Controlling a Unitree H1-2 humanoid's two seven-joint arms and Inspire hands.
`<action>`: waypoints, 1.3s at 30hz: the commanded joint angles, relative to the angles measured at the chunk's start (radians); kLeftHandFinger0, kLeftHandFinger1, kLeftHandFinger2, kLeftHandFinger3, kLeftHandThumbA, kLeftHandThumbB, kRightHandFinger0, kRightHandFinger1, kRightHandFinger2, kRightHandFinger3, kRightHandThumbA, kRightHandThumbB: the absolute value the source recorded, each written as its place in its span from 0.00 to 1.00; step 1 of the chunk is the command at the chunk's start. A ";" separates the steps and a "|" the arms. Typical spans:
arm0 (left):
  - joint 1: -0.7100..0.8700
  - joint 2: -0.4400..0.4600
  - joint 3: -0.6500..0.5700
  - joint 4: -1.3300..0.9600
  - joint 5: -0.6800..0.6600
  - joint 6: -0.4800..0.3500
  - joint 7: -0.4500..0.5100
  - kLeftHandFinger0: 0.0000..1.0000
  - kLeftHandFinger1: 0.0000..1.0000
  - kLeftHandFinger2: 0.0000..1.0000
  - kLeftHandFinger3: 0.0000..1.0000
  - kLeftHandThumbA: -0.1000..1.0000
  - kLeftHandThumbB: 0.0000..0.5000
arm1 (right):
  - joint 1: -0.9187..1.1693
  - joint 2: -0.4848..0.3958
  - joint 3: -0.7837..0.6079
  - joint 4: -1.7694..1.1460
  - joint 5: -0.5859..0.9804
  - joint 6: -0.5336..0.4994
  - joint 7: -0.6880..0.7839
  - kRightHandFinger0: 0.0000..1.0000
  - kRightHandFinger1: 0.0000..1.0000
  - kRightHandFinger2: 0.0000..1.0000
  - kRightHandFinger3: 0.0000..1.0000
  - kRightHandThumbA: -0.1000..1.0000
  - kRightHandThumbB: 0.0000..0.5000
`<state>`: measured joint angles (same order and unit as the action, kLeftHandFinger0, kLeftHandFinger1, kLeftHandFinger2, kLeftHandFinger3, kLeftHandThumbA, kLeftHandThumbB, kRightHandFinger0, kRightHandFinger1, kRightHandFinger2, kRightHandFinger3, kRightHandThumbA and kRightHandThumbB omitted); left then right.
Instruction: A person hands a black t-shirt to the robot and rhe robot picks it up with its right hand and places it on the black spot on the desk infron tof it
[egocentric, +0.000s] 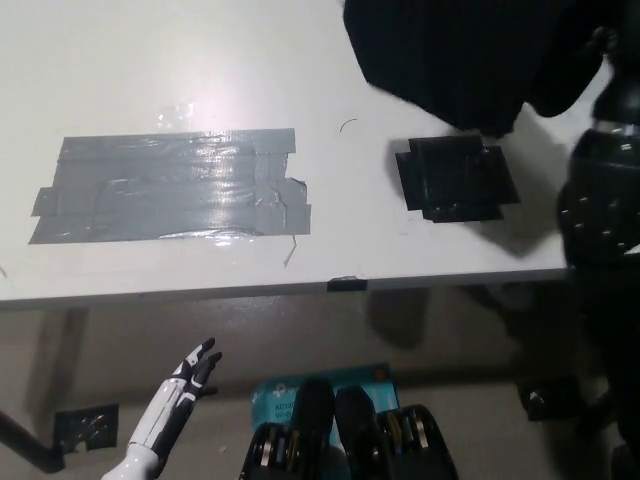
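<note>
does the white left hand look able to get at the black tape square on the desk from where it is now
Probably not as it stands. The white left hand hangs below the white desk's front edge, open, at the lower left, while the black tape square lies far across on the right.

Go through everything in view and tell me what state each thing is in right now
black t-shirt: bunched, above the desk's far right, not on the black spot.
black spot: uncovered.
grey tape patch: stuck flat, bare.
left robot hand: open, resting below the desk edge.
right robot hand: out of view, holding up the shirt.
</note>
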<state>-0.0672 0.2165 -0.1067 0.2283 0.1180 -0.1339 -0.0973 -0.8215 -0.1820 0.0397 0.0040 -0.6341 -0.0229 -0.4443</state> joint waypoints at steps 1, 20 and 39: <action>-0.011 0.015 -0.005 -0.030 0.011 -0.006 -0.019 0.87 1.00 0.91 1.00 1.00 0.98 | -0.058 -0.030 -0.047 -0.039 0.082 -0.031 0.035 0.00 0.27 0.80 0.93 0.00 0.35; -0.029 0.019 -0.013 -0.044 0.034 0.009 -0.023 0.80 0.93 0.85 1.00 1.00 1.00 | -0.166 0.006 0.144 0.714 0.014 -0.190 -0.035 0.00 0.48 0.89 1.00 0.00 0.32; -0.028 0.041 0.004 -0.059 0.026 0.015 -0.032 0.75 0.88 0.82 1.00 1.00 1.00 | -0.214 -0.206 0.567 0.437 -0.008 0.139 1.027 1.00 1.00 1.00 1.00 0.60 1.00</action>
<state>-0.0900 0.2210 -0.1122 0.2256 0.1366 -0.1278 -0.1100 -0.9766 -0.1487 0.4357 0.8944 -0.6543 -0.1176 -0.2311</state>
